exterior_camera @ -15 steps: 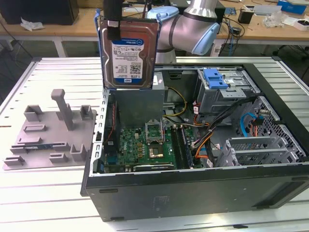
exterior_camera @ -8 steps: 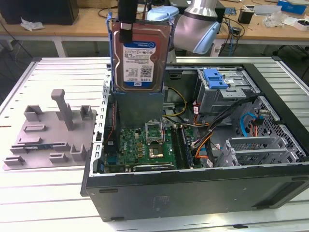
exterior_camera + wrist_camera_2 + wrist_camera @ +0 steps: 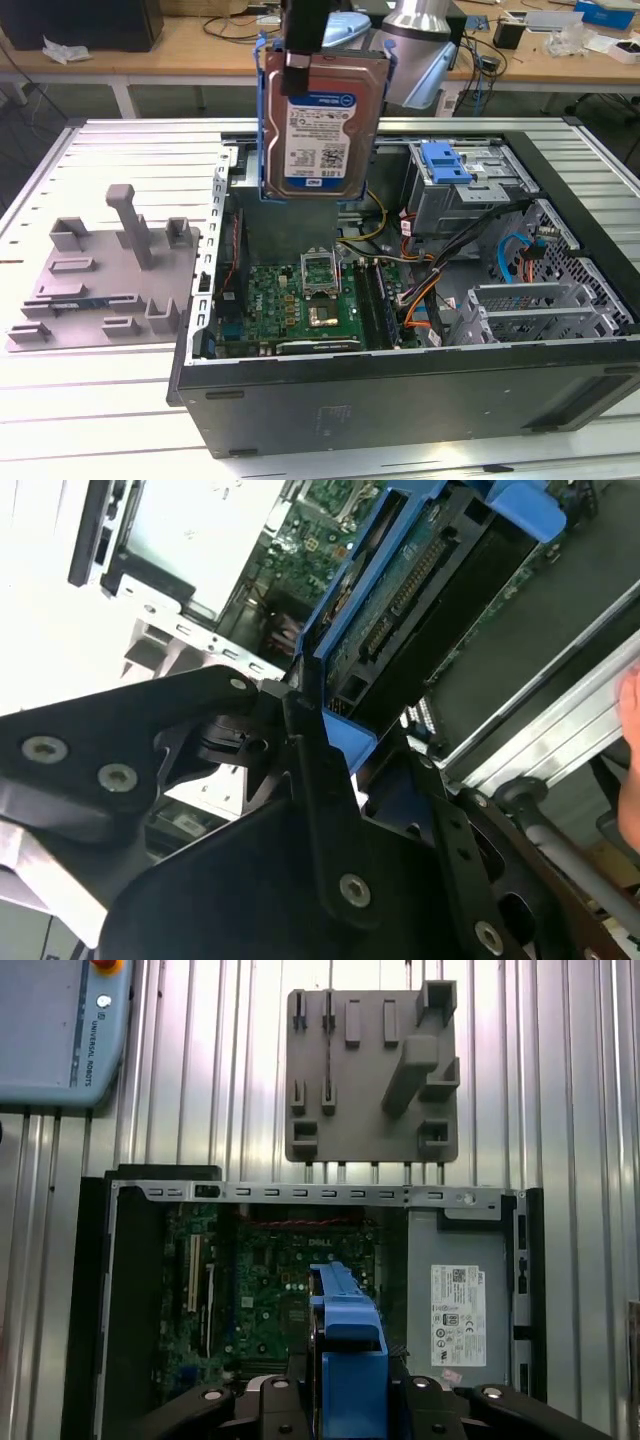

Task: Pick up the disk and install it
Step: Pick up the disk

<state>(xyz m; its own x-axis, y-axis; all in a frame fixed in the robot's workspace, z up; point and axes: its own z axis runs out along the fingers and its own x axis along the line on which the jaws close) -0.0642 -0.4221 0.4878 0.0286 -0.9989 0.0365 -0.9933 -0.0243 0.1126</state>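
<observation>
My gripper (image 3: 298, 68) is clamped on the top edge of the disk (image 3: 322, 120), which hangs upright beneath it in the air, clear of the open computer case (image 3: 400, 385) below. In the second wrist view I see a black metal finger (image 3: 320, 780) pressed against the disk's blue plastic carrier frame (image 3: 348, 742), with the drive's green circuit board and black connector facing that camera. The flat copper-coloured face with its white-and-blue label faces the exterior view. Straight below the gripper lies the green motherboard (image 3: 310, 300). Lower, toward the exterior view's right, sits a grey metal cage with a blue plastic latch (image 3: 447, 165). Well apart on the other side, a grey moulded fixture plate (image 3: 110, 270) with posts and slots rests on the ribbed metal table (image 3: 90, 410).
</observation>
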